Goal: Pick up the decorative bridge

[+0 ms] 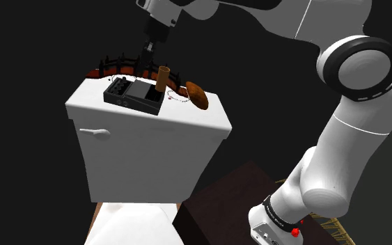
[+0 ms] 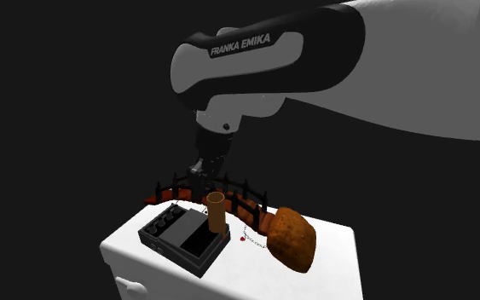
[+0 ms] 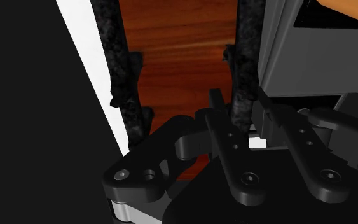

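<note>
The one readable marking is a line of lettering point(image 2: 240, 44), the brand name "FRANKA EMIKA", in white capitals on the black band of the arm point(image 2: 315, 60), on the link nearest the hand in the second exterior view. It runs as a single line that climbs slightly toward three o'clock, with one gap between the two words. It stands at about twelve o'clock from the decorative bridge point(image 2: 245, 203) and near one o'clock from the gripper point(image 2: 204, 173).
</note>
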